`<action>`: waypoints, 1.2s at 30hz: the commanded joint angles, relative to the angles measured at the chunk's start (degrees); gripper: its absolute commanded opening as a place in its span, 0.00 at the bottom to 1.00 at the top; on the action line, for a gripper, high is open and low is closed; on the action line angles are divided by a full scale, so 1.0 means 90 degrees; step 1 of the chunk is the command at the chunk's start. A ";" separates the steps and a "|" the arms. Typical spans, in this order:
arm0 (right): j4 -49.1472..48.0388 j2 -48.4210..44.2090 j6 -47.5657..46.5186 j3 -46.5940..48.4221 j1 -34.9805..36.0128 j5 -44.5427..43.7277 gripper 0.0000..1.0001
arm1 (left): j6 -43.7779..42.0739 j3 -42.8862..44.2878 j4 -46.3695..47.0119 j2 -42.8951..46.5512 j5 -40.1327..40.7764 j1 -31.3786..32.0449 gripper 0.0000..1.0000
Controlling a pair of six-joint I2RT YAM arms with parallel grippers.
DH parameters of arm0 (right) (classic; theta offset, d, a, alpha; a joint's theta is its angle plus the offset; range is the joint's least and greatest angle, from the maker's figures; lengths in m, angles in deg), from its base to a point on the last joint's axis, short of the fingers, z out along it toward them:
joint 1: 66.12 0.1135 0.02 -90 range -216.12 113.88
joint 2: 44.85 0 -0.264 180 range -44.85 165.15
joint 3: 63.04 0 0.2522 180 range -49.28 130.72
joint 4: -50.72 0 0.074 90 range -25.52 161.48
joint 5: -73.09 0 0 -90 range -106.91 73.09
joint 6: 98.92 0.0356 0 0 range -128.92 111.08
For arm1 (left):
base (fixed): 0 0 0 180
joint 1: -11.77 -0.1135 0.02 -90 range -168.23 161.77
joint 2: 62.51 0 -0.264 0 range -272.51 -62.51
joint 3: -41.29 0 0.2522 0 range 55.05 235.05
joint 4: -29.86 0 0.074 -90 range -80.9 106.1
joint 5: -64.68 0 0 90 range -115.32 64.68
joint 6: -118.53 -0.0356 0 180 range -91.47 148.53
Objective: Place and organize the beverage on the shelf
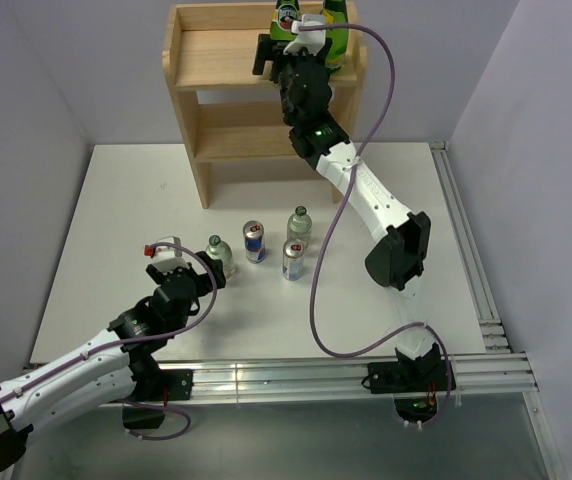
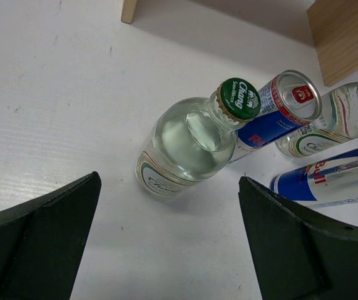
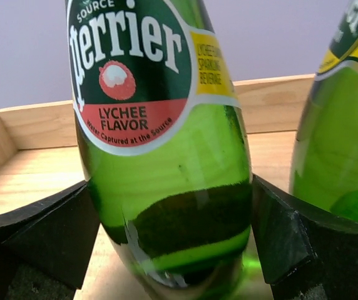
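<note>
the perrier lychee bottle (image 3: 166,175) stood on the wooden shelf's (image 1: 191,60) top tier. the right gripper (image 3: 174,219) flanked it closely, and i could not tell whether it was clamped. the left gripper (image 2: 166,237) gaped wide beside a chang bottle (image 2: 188,147).

1. Perrier bottle (image 3: 166,175): green glass; dark-green label, white lettering, red band, yellow tab.
2. Shelf (image 1: 216,60): pale bare wood.
3. Clear bottle (image 2: 188,147): colourless glass, green cap, white print.
4. Can (image 2: 273,112): blue and silver, red tab.
5. Table (image 2: 54,94): white.
6. My left gripper (image 2: 169,187): black fingers (image 2: 35,250).
</note>
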 commanded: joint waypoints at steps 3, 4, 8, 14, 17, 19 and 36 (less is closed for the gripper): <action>-0.0018 -0.0619 0.0026 -0.0490 -0.0004 -0.0570 0.97 | -0.0070 0.0032 0.0191 -0.0029 0.0043 0.0023 0.99; -0.0018 -0.0687 0.0036 -0.0568 0.0006 -0.0580 0.97 | -0.0070 0.0032 0.0191 -0.0038 0.0053 0.0023 0.99; -0.0213 -0.1252 0.0056 -0.1463 0.0123 -0.0687 0.97 | -0.0070 0.0042 0.0182 -0.0077 0.0072 0.0023 0.99; -0.0847 -0.2502 -0.0168 -0.3366 0.0533 -0.1127 0.97 | -0.0070 0.0062 0.0191 -0.0136 0.0092 0.0013 0.99; -0.1287 -0.3341 -0.0247 -0.4599 0.0913 -0.1430 0.97 | -0.0070 0.0071 0.0191 -0.0156 0.0111 0.0023 0.99; -0.1492 -0.3994 -0.0218 -0.5185 0.1236 -0.1712 0.96 | -0.0070 0.0081 0.0182 -0.0165 0.0131 0.0023 0.99; 0.0275 -0.6996 0.4067 -1.1153 0.2749 -0.2680 0.94 | -0.0109 0.0130 0.0231 -0.0312 0.0092 0.0023 0.99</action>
